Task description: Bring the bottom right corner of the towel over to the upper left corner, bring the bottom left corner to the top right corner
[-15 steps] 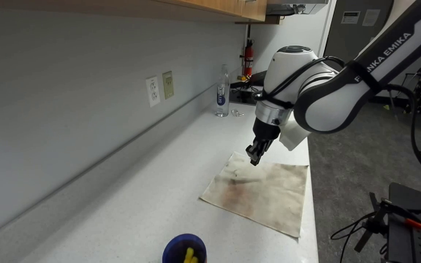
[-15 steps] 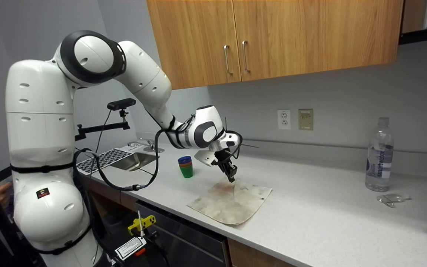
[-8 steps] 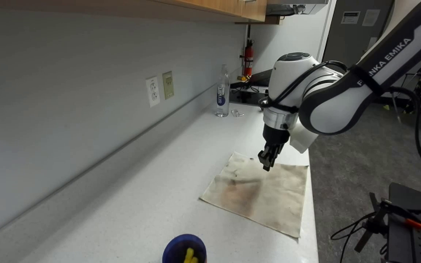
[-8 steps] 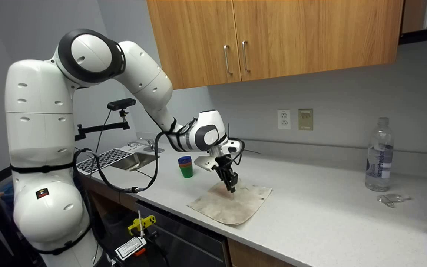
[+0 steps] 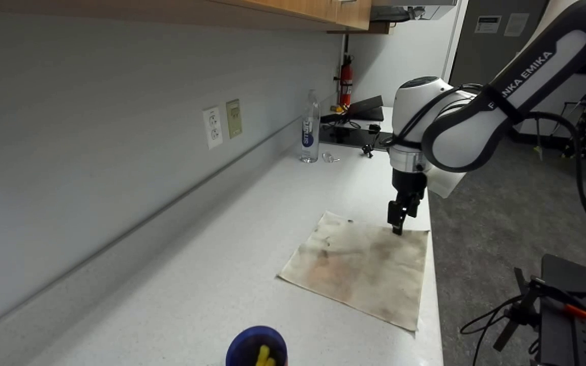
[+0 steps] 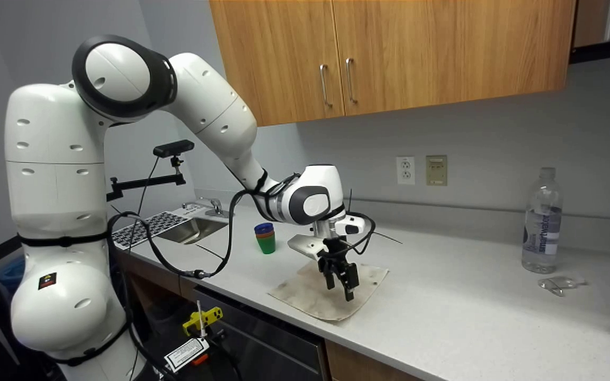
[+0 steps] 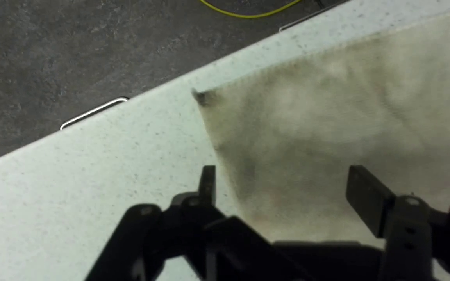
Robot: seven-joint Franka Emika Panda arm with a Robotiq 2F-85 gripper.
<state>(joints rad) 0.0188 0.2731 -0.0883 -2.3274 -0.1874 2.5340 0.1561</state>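
The stained beige towel (image 5: 354, 284) lies spread out on the white counter in both exterior views, with its side close to the counter's front edge. Above it hovers my gripper (image 6: 340, 292), pointing down near one of its sides. Seen in the wrist view, the jaws stand wide apart with nothing between them. One finger (image 7: 208, 181) is over bare counter just past the towel's edge, while the other is over the cloth. A corner of the towel (image 7: 205, 98), dark at its tip and slightly raised, shows ahead of the fingers. How high the fingertips are above the cloth, I cannot tell.
Stacked cups (image 6: 266, 241), blue, orange and green, stand behind the towel near the sink (image 6: 191, 233). A water bottle (image 6: 542, 227) is by the wall, with a clear plastic piece (image 6: 560, 284) beside it. Past the counter's front edge (image 7: 162, 89) is the floor.
The gripper has travelled across the towel toward the counter's front edge and come lower. It has turned more upright, and its jaws have opened. The towel looks the same.
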